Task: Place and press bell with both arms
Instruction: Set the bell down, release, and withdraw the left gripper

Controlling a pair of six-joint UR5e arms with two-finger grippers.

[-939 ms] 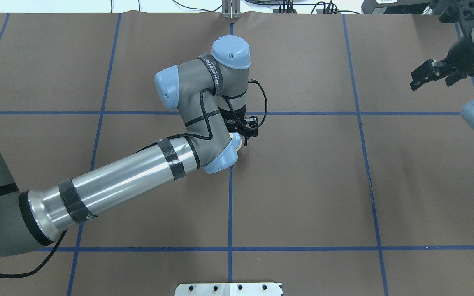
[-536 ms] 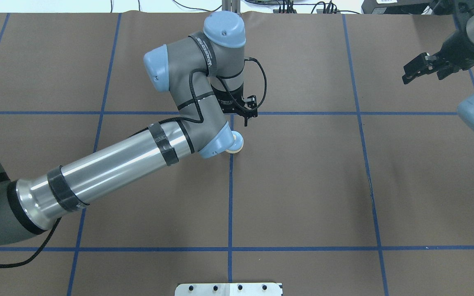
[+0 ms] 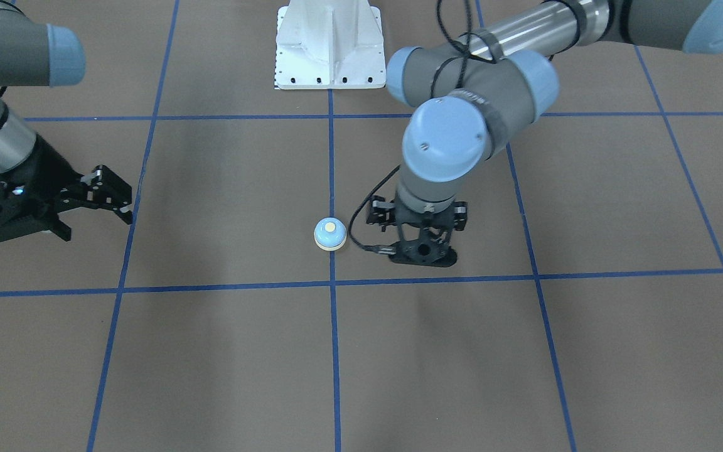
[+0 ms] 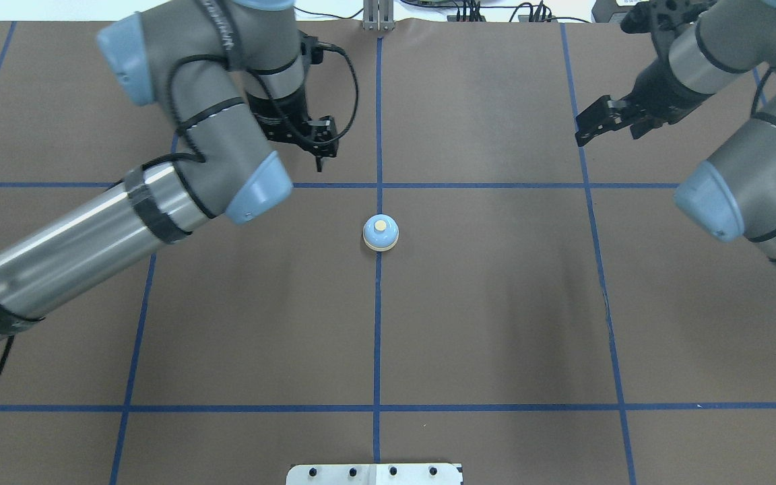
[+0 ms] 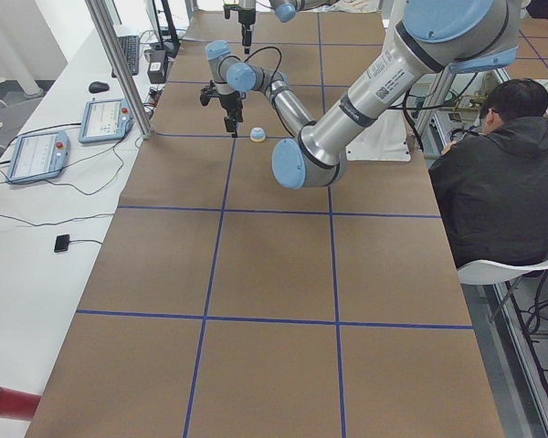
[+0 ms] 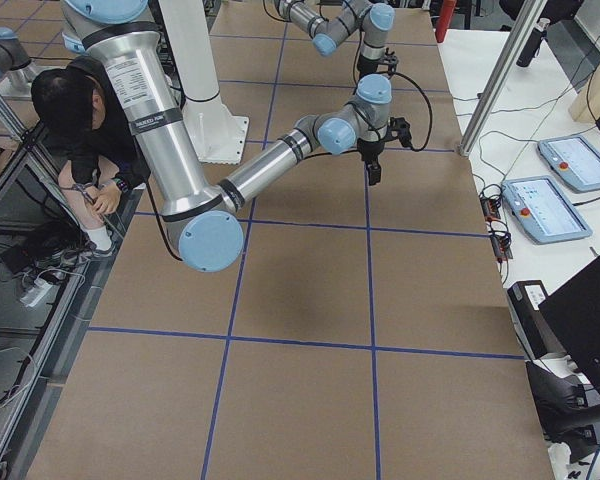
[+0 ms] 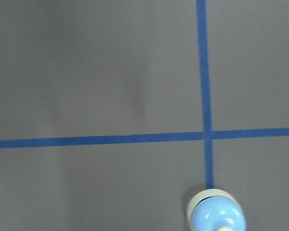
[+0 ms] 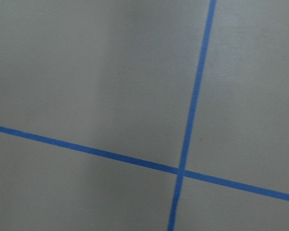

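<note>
The bell (image 4: 380, 234) sits upright on the centre blue tape line (image 4: 377, 323), touched by neither gripper. My left gripper (image 4: 319, 160) hangs near it, farther out and leftward, empty; its fingers are wide open. My right gripper (image 4: 607, 137) is well apart, fingers spread, holding nothing.

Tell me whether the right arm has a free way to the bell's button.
Likely yes. The bell stands alone on the centre line, button up, nothing above it. The left end effector is off to one side, and only bare table lies between the right end effector and the bell.
</note>
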